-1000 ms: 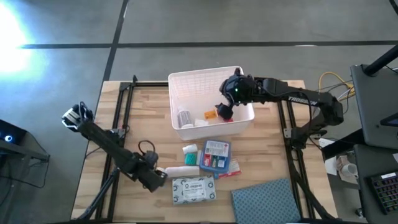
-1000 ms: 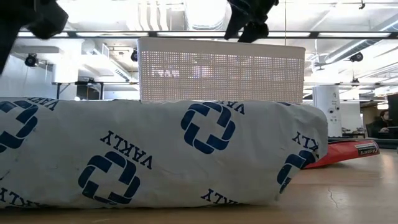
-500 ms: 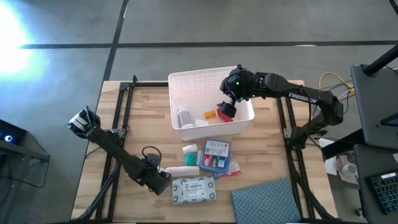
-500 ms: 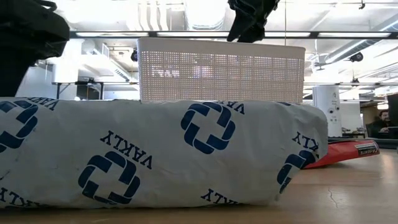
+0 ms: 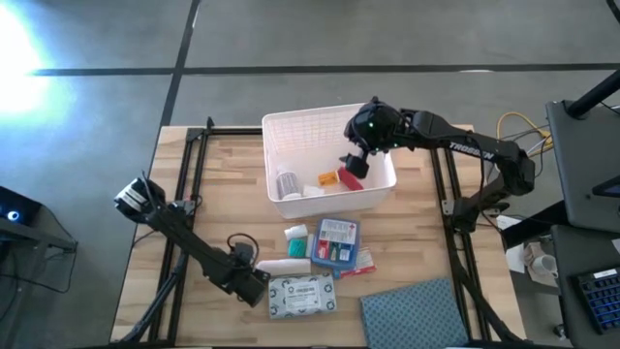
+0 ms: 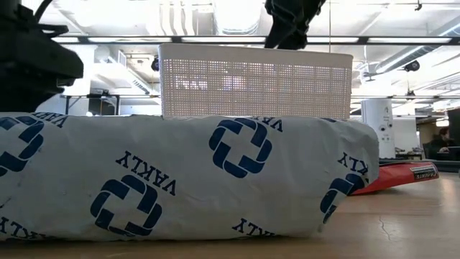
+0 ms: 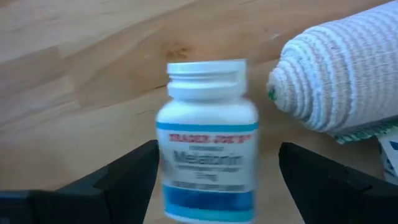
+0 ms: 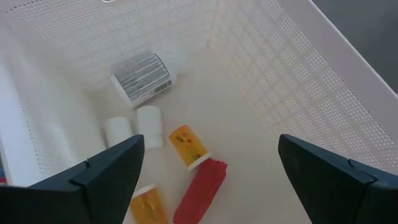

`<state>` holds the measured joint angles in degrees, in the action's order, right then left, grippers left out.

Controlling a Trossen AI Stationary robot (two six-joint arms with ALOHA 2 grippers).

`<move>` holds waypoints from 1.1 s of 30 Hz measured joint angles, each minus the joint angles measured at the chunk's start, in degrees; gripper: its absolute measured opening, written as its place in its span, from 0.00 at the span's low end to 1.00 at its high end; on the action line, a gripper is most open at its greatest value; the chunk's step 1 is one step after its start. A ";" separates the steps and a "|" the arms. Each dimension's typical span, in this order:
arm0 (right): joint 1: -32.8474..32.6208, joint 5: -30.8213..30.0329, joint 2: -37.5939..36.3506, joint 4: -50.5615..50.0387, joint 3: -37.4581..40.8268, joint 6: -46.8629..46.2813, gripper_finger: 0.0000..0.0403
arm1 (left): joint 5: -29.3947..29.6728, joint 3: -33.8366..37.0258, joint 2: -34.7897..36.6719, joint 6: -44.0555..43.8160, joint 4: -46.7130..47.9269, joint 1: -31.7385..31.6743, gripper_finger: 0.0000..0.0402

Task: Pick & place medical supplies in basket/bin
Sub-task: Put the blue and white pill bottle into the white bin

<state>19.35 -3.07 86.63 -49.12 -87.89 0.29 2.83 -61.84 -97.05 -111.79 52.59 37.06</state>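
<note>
The right gripper (image 5: 355, 165) has shifted a little since a second ago and hangs over the white basket (image 5: 291, 121) with fingers spread wide and empty; the red tube (image 8: 200, 191) now lies on the basket floor beside an orange vial (image 8: 188, 146). The left gripper (image 5: 254, 279) has slid closer to the packet (image 5: 303, 296) printed "VAKLY", jaws wide around a white bottle (image 7: 208, 138) lying on its side, labelled "Melatonin", next to the white roll (image 7: 339, 78), not yet pinched
</note>
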 joint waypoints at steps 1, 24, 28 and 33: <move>0.22 0.00 0.00 0.00 0.01 0.08 0.89 | -0.08 0.01 -0.21 0.00 0.06 0.00 0.76; 1.71 -2.81 -1.81 5.64 0.05 -0.09 0.89 | 7.36 -5.87 9.83 0.60 18.52 -2.09 0.47; 1.73 -7.35 -2.74 7.31 0.05 0.38 0.89 | 29.01 -11.65 18.08 6.63 19.94 -2.73 0.47; 1.67 -8.79 -4.23 7.98 0.05 0.52 0.89 | 56.99 -17.47 26.05 25.86 15.26 -5.86 0.47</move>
<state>21.03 -11.86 82.40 -41.15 -87.83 0.81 59.82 -79.31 -71.01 -85.93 67.85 31.20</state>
